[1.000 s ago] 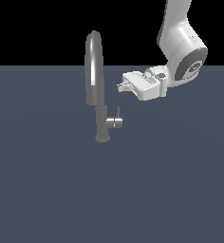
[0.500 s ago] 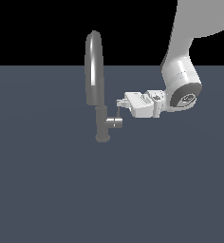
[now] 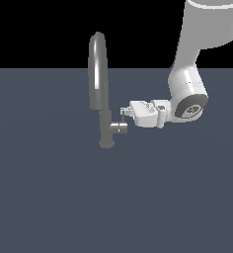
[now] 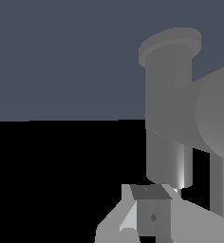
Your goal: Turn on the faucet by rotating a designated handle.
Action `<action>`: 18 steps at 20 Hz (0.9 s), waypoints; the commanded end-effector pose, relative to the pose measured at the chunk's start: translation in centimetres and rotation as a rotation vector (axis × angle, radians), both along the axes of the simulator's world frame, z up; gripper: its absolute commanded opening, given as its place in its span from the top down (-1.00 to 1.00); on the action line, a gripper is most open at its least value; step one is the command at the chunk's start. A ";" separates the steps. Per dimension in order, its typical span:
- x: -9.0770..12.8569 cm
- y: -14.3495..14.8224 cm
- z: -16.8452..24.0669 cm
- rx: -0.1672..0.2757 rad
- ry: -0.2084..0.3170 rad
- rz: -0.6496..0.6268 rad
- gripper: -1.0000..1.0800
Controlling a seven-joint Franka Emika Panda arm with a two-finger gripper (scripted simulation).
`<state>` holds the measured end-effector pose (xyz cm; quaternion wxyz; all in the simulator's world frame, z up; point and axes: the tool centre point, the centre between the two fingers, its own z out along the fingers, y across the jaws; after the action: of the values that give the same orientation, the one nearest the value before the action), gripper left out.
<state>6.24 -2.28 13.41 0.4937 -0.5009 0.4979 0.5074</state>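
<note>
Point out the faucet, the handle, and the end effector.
faucet (image 3: pixel 97 69): exterior view, on the arched spout.
handle (image 3: pixel 119 128): exterior view, on the stub's side.
end effector (image 3: pixel 124 113): exterior view, at the fingertips.

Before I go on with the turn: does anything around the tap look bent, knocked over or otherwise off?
Nothing stands out. The faucet stands upright on the flat grey surface, with the handle jutting straight out towards the exterior view's right. The gripper sits level, close by its tip; contact can't be told.

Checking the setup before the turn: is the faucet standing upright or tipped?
Upright. The faucet rises straight from its base, spout arching overhead, with the handle jutting sideways.
</note>
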 end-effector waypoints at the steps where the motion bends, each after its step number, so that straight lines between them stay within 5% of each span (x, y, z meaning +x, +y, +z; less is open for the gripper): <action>1: 0.0 0.0 0.2 -0.002 -0.004 0.003 1.00; 18: -2.3 0.0 1.1 -0.004 -0.003 0.000 1.00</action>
<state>3.95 -2.31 14.47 0.4936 -0.5028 0.4981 0.5054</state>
